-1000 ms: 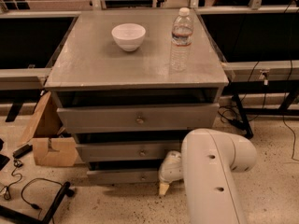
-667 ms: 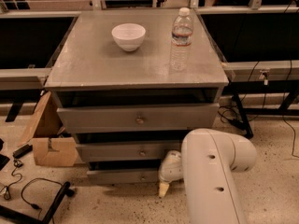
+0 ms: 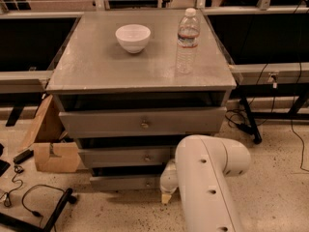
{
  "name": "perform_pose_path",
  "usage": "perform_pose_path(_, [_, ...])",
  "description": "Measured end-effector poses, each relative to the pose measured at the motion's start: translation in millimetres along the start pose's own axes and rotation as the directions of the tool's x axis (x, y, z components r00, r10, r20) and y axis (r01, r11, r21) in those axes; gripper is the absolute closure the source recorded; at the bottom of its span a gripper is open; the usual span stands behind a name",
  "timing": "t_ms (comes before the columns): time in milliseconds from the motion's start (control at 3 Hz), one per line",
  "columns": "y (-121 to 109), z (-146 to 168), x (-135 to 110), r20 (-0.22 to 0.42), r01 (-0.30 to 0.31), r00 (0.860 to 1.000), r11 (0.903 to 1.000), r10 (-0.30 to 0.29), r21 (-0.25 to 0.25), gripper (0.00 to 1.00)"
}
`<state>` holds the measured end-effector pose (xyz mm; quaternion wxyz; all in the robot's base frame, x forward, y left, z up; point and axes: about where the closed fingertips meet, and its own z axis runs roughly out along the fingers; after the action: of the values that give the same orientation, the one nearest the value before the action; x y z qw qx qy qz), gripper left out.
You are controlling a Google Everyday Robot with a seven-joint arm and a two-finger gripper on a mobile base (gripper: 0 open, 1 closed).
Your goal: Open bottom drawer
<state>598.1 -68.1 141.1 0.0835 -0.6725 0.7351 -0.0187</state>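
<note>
I'm looking down at the bench, a grey unit with three drawers stacked in its front. A white bowl and a clear water bottle stand on top, well apart from each other and back from the front edge, so pulling a drawer should not disturb them.

The bottom drawer is the lowest and narrowest front, just above the floor. It looks close to shut, with only a dark gap above it, so I judge the pull has not really begun.

The white arm comes in low from the right foreground, bent down to reach that height. The pincer sits right at the drawer's front, near its right end, to the right of the centre knob. I can see that knob. It is not hidden behind the pincer. Whether the pincer is touching the panel or not, I cannot tell from here.

A cardboard box leans beside the bench on the left, clear of the drawer's path.
</note>
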Motion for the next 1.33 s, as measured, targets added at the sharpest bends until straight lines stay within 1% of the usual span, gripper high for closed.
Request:
perform_pose_path(667, [-3.8,-10.9,-1.4,0.000,0.000,1.000,1.0000,0.000,0.000,0.73])
perform_pose_path(1000, [-4.9,-20.4,-0.9,-0.006,-0.007,1.000,1.0000,0.007,-0.001,1.00])
perform_pose_path(1333, [-7.1,-25.6,1.3,-0.010,-0.013,1.000,0.9999,0.013,0.000,1.00])
